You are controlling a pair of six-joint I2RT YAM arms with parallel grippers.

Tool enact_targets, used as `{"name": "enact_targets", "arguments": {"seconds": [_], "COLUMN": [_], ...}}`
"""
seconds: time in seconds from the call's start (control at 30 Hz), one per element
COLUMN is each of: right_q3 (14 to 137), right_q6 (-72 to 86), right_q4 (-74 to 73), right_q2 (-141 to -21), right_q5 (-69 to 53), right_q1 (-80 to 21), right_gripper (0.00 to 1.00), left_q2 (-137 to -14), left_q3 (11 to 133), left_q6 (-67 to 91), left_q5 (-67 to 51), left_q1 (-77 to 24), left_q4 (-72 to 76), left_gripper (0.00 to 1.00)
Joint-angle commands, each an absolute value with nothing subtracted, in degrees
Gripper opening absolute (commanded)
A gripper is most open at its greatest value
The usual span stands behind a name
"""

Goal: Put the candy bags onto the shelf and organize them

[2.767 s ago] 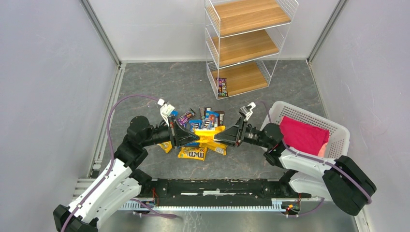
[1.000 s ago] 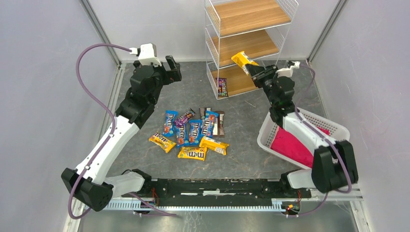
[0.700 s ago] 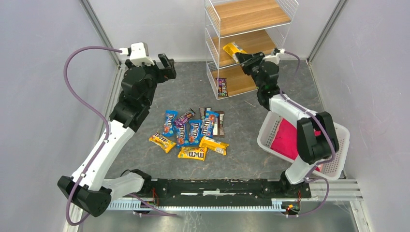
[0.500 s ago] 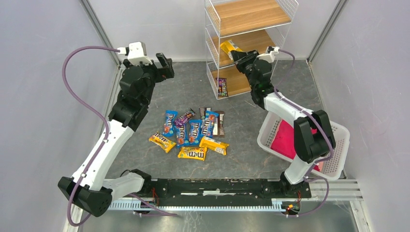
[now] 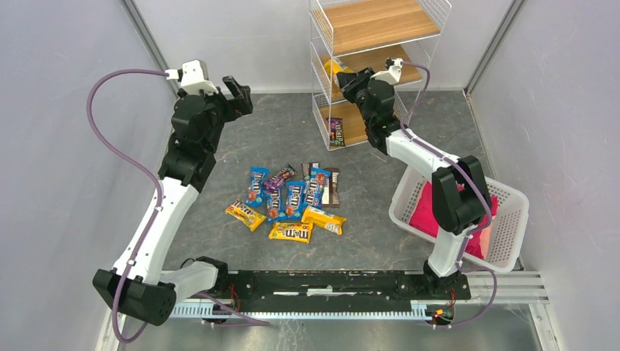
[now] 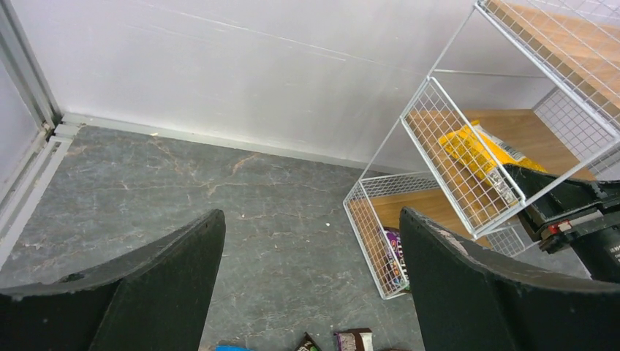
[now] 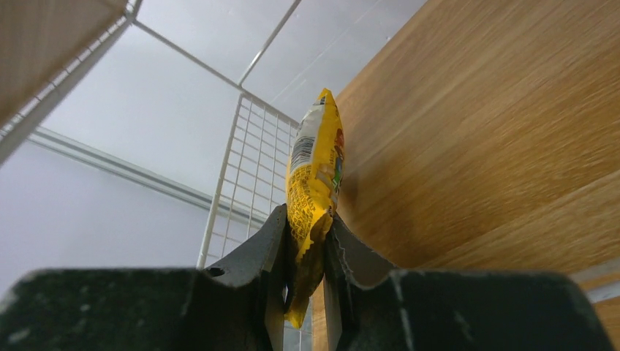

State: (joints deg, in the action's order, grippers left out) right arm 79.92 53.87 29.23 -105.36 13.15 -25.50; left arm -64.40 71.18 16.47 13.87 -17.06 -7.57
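Observation:
My right gripper (image 5: 346,76) is shut on a yellow candy bag (image 5: 334,67), held on edge inside the middle tier of the shelf (image 5: 380,22). In the right wrist view the bag (image 7: 314,175) stands pinched between my jaws (image 7: 305,219) above the wooden tier (image 7: 475,131), near the mesh side. My left gripper (image 5: 237,91) hangs open and empty at the back left, high over the floor (image 6: 311,216). Through the mesh it sees the yellow bag (image 6: 475,157). A purple bag (image 5: 335,131) leans in the bottom tier. Several candy bags (image 5: 292,201) lie heaped on the floor.
A white lattice basket (image 5: 504,219) with a pink cloth (image 5: 420,216) sits at the right, under my right arm. Grey walls close in the left, back and right. The arms' base rail (image 5: 329,281) runs along the near edge.
My right gripper has carried the yellow bag back into the middle tier. My left arm has swung up and toward the back left, its gripper now open.

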Motion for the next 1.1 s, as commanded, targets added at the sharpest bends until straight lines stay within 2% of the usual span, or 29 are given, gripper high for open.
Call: {"name": "enact_targets", "arguments": {"seconds": [0.0,0.43,0.83,1.07], "right_q3": [81.3,82.1,79.5,78.2], "right_q6": [50.6,46.4,40.9,40.0], "right_q4": [29.9,25.9,21.3,20.0], "right_q2": [-106.1,-106.1,-100.9,-98.8], "right_q5": [13.7,14.0,15.2,14.8], "right_q1": [-27.0,-28.6,-28.6,-28.5], "right_gripper": [0.19,0.23,0.52,0.61], "left_q2": [-65.3,-66.0,-67.2,-67.6], "left_q3": [73.3,73.0,73.1,73.1], "left_q6": [20.3,20.6,21.4,21.6], "left_q5": [10.8,10.4,9.2,8.5], "left_q1": [-16.1,-15.6,-14.1,-13.9], "left_q4": [-6.8,-6.7,-6.7,-6.7], "left_gripper": [0.94,0.93,0.93,0.93]}}
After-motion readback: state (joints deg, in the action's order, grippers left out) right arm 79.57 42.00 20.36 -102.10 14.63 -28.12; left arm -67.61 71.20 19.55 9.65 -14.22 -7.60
